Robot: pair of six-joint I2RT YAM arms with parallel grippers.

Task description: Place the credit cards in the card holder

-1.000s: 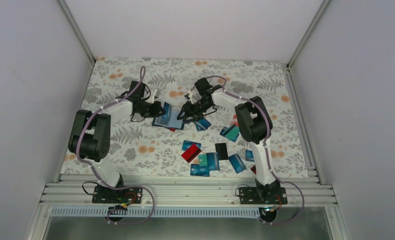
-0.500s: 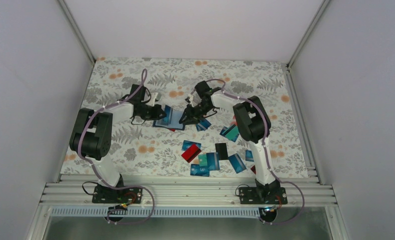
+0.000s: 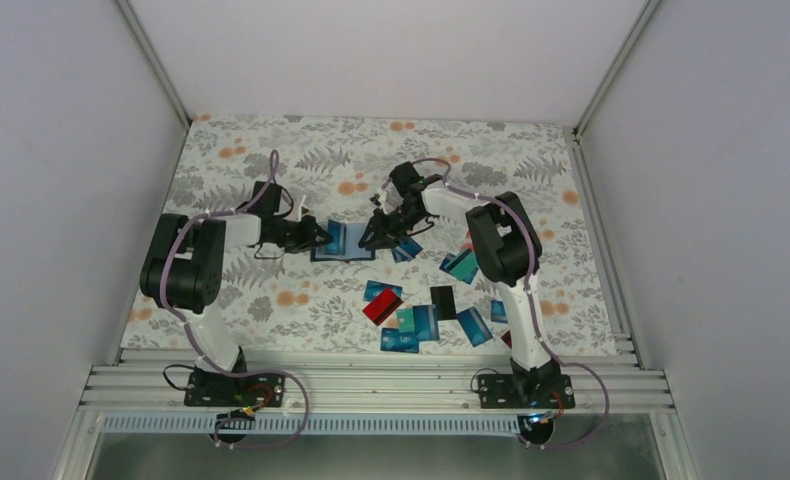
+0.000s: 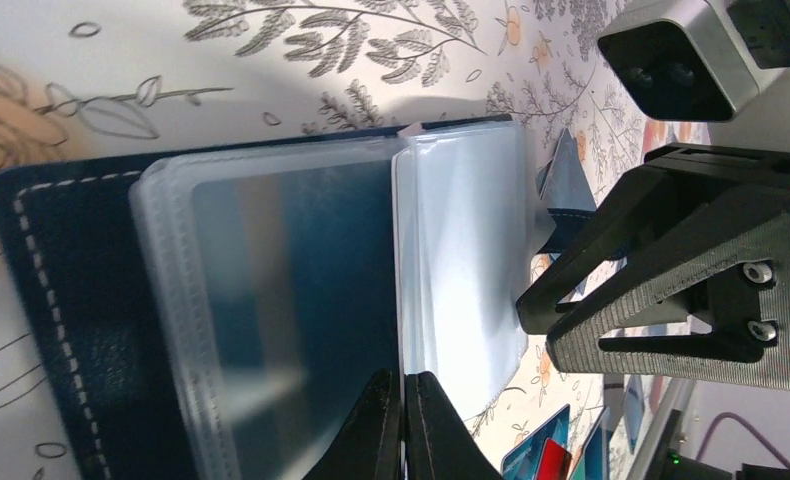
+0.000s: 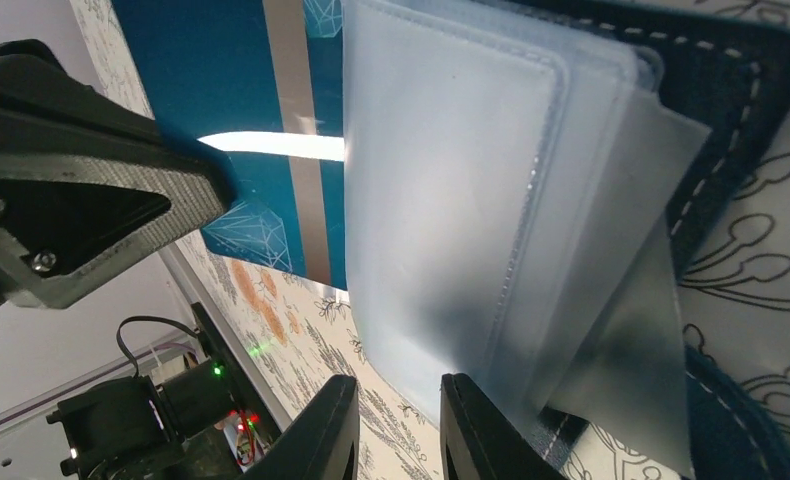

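Top external: floral tablecloth point(image 3: 531, 170), pale walls point(image 3: 391, 50)

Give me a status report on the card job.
Left tool shut on a card. Right tool, jaws apart, at the sleeves. Teal card there, seating unclear. Nothing in the way.

No text can be read; pale marks on the credit cards point(image 3: 401, 342) by the near edge of the table point(image 3: 241, 320) are too small to make out
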